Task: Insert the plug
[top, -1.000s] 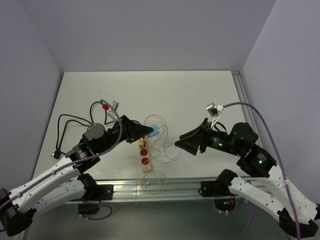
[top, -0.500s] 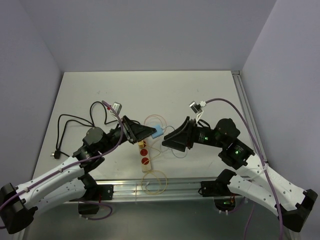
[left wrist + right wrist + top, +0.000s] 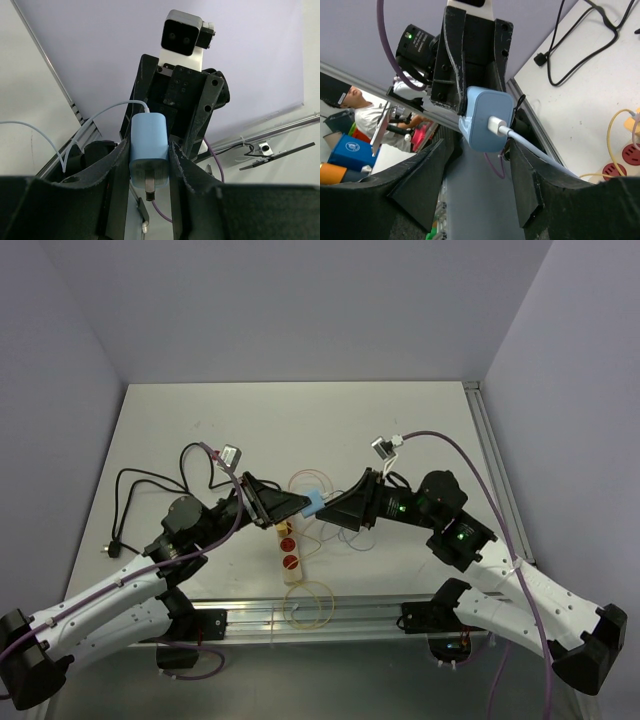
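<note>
My left gripper (image 3: pixel 296 504) is shut on a light blue plug (image 3: pixel 311 503), held in the air above the table's middle. In the left wrist view the plug (image 3: pixel 148 148) sits clamped between my fingers (image 3: pixel 116 170), its metal pin pointing back at the camera. My right gripper (image 3: pixel 330 511) is open and faces the plug from the right, its jaws either side of the plug's cable end (image 3: pixel 487 124) without touching. A white cable (image 3: pixel 535 147) leaves the plug. The white power strip (image 3: pixel 288 546) with red sockets lies on the table below.
A black cable (image 3: pixel 140 490) loops on the table's left. Thin yellow and white cable loops (image 3: pixel 310 602) lie near the front edge by the metal rail (image 3: pixel 330 618). A rail (image 3: pixel 490 460) runs along the table's right edge.
My right gripper has moved left to the plug, from well apart to straddling its cable end. My left gripper has lifted the plug slightly and held it.
</note>
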`<state>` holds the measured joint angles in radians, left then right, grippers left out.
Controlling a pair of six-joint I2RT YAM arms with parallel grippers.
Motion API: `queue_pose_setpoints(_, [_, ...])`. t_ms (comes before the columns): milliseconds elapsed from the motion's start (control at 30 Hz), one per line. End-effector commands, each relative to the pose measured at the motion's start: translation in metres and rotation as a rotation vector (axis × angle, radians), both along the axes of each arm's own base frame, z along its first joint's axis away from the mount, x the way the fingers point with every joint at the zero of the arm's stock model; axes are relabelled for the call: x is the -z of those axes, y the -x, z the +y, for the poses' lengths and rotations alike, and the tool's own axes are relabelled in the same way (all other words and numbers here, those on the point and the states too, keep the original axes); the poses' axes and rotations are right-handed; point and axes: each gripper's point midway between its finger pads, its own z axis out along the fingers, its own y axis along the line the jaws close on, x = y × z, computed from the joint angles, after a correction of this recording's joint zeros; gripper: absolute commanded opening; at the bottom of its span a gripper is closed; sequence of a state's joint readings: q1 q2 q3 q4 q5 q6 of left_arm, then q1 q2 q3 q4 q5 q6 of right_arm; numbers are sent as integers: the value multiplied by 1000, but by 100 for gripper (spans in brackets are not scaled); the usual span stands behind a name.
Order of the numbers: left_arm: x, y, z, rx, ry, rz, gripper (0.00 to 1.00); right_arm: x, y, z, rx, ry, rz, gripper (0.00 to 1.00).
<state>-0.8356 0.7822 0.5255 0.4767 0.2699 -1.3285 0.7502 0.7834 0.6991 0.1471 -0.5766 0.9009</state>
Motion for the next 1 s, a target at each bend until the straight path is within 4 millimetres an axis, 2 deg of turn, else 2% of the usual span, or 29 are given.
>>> queue_pose_setpoints(0, [-17,12,2,42,56,-56,0,-25,-5,0,32,-63,-63,61])
queue_pose_setpoints(533, [-10,21,-2,79,42,-74,0,-26,-15,13,13,-70,-27,48])
queue_pose_setpoints(567, [-9,21,-2,83,39,-79,0,-25,-15,14,13,-66,-25,39])
queue_pose_setpoints(600, [-7,22,-3,87,33,-78,0,-25,-16,14,14,-64,-26,26])
queue_pose_setpoints(633, [-7,22,-2,83,27,-85,0,-20,-17,14,19,-38,-19,0])
queue_pose_setpoints(667, [3,21,-2,75,-10,-64,2,-18,-22,13,45,-22,-16,0])
queue_pose_setpoints(733, [15,12,2,14,-85,-48,24,-5,-24,10,71,39,-13,0])
queue_pose_setpoints(767, [13,3,12,-69,-96,-44,50,0,-26,9,88,64,-13,0])
queue_pose_setpoints(800, [36,-2,18,-113,-181,15,59,5,-28,9,117,93,-10,0])
queue_pose_setpoints(867, [33,-14,42,-255,-204,7,74,24,-28,3,152,177,1,0])
queue_pose_setpoints(900, [38,-15,49,-283,-233,15,77,29,-33,0,197,201,3,0])
queue_pose_setpoints(933, [55,-18,59,-324,-305,41,78,40,-26,0,192,243,14,0])
queue_pose_setpoints(967, [58,-23,72,-393,-324,47,78,46,-24,0,203,263,19,0])
